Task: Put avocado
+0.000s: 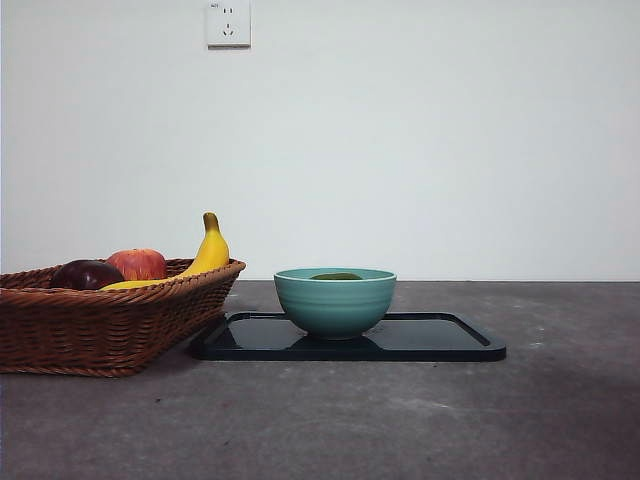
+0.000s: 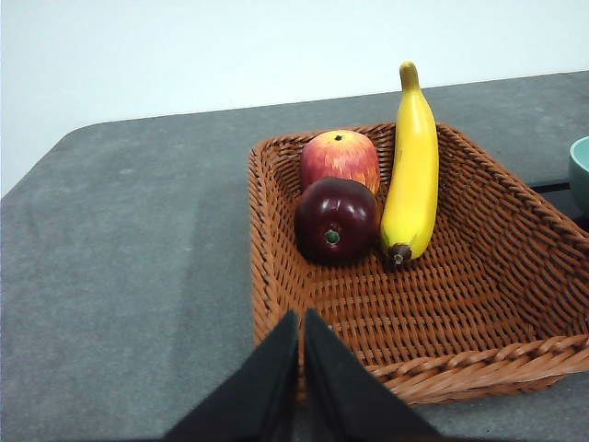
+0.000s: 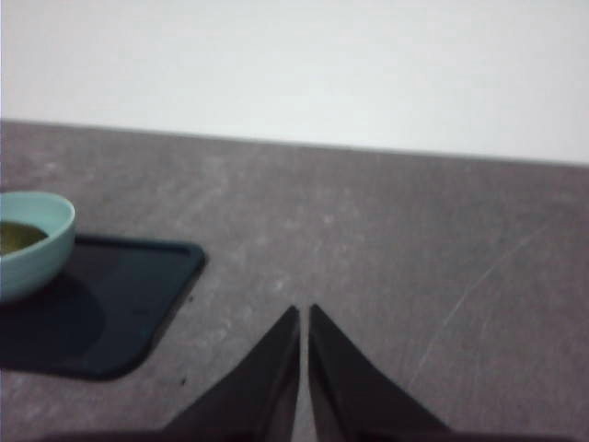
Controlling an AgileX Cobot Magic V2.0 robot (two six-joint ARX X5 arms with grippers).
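Avocado: the dark olive-green, smooth, rounded avocado is seen lying inside the bowl; only its top shows over the rim in the front view; a small green part of it is seen in the right wrist view

Bowl: the round teal ceramic bowl is set on the tray, toward the tray's 9 o'clock side in the front view; its pale rim is seen by the right wrist camera, and a small edge of it by the left wrist camera

Tray: the flat black tray with rounded corners is laid on the grey table; it is just beside the basket

Basket: the brown woven wicker basket is placed at 9 o'clock of the bowl in the front view; three fruits are held in it

Fruits in the basket: the long yellow banana is leaned up against the basket wall; the red apple and the dark purple-maroon round fruit are touching each other, just beside the banana

Left gripper: its two black jaws are pressed together with nothing between them; it is held over the near rim of the basket

Right gripper: its jaws are pressed together too, with nothing held; it is kept over bare table, near the tray's corner

Wall: a white socket plate is fixed at 12 o'clock, high on the white wall
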